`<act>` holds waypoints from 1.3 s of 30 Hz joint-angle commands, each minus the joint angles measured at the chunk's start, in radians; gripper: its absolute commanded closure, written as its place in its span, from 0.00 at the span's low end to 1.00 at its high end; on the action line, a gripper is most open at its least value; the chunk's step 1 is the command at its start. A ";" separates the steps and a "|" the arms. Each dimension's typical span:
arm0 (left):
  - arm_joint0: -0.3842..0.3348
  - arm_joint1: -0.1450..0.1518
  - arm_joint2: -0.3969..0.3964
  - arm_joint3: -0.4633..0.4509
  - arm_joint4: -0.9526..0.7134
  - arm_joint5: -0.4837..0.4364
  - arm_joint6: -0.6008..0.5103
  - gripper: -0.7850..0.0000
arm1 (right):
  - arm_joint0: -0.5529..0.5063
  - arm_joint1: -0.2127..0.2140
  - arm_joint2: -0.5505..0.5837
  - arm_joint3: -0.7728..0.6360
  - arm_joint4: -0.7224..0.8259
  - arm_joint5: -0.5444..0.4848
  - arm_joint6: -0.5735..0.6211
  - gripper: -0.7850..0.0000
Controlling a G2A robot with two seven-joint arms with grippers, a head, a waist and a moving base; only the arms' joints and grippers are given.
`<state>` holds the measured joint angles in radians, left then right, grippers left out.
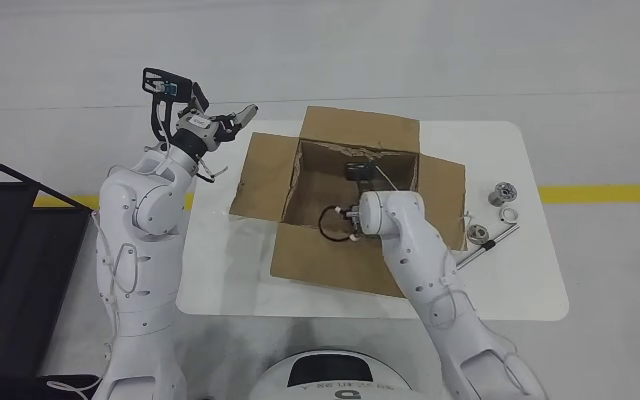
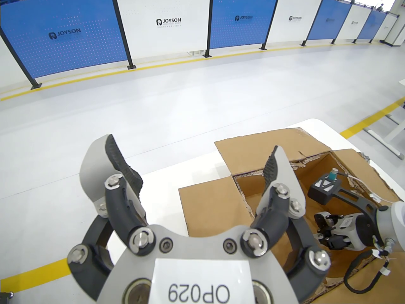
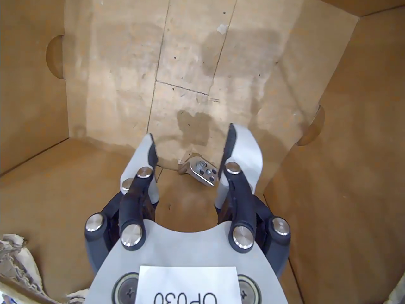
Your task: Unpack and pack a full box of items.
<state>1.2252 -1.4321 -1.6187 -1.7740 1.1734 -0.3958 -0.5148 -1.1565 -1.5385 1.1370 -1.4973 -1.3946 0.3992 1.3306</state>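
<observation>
Right gripper [image 3: 191, 132]: inside the cardboard box [image 1: 262, 178], fingers spread, holding nothing. Small metal bracket [image 3: 202, 172] lies on the box floor below the fingers. White printed label [image 3: 188, 283] on gripper plate.

Left gripper [image 2: 193, 143]: open, empty, raised off the table's far left corner, apart from the box.

Metal spools [image 1: 503, 192] and rod [image 1: 488, 247] on white table [image 1: 520, 285], right of the box.

Beyond: grey floor, yellow line [image 1: 590, 193], blue-and-white panel fence [image 2: 158, 26].

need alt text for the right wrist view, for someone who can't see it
The right gripper, open, hangs inside a cardboard box, over a small metal bracket that lies on the box floor. The rest of the floor in sight is bare, stained cardboard.
</observation>
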 commanded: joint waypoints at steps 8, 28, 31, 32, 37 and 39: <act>0.000 0.000 -0.001 0.000 -0.001 0.000 0.000 0.00 | -0.003 0.000 0.004 -0.002 -0.001 0.012 -0.005 0.00; 0.000 0.000 -0.001 0.000 -0.001 0.000 0.000 0.00 | 0.114 -0.038 -0.057 0.240 -0.059 -0.022 0.113 0.00; 0.000 0.000 -0.001 0.000 -0.001 0.000 0.000 0.00 | 0.143 -0.052 -0.055 0.313 -0.049 -0.019 0.109 0.00; 0.000 0.000 -0.001 0.000 -0.001 0.000 0.000 0.00 | 0.152 -0.057 -0.053 0.337 -0.046 -0.018 0.109 0.07; 0.000 0.000 -0.001 0.000 -0.001 0.000 0.000 0.00 | 0.194 -0.077 -0.045 0.436 -0.044 -0.013 0.103 0.69; 0.000 0.000 -0.001 0.000 -0.001 0.000 0.000 0.00 | 0.205 -0.083 -0.038 0.451 -0.045 -0.011 0.101 1.00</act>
<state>1.2252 -1.4321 -1.6187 -1.7740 1.1734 -0.3958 -0.5148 -0.9558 -1.6198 1.0949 -1.0511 -1.4392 0.3873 1.4329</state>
